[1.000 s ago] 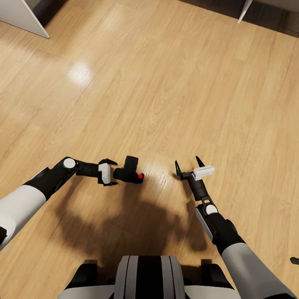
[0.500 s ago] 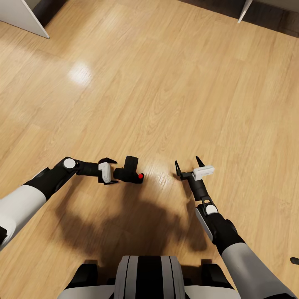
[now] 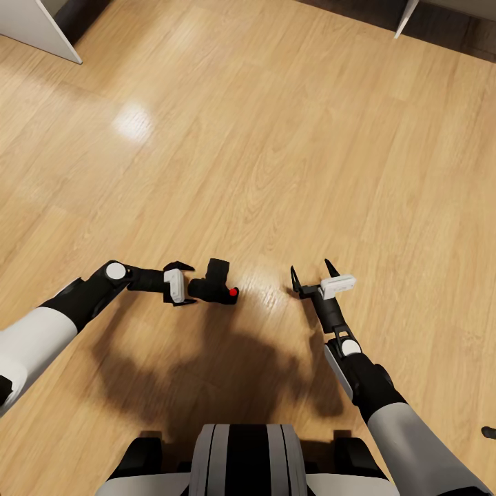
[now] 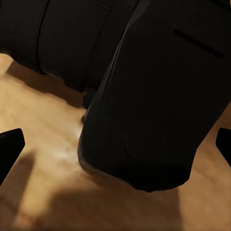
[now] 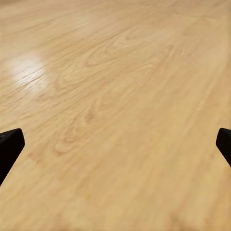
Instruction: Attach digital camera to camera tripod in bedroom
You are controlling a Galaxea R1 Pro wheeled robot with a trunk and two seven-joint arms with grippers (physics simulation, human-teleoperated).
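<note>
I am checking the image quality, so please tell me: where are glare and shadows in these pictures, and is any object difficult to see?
Head view: a bright glare patch on the wood plank floor and a softer one beside the digital camera; the robot's broad shadow falls under both arms. Left wrist view: the camera body looms dark, with almost no detail. Right wrist view: a pale glare patch on the floor, grain soft.

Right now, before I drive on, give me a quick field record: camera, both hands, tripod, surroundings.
digital camera: black, red button showing, at the left hand, above the floor
left hand: fingertips spread wide either side of the camera body in the left wrist view; actual contact cannot be told
right hand: open, nothing between the fingers, over bare floor
camera tripod: no sighting from these views
floor: light wood planks
furniture: white panel at far left
</note>
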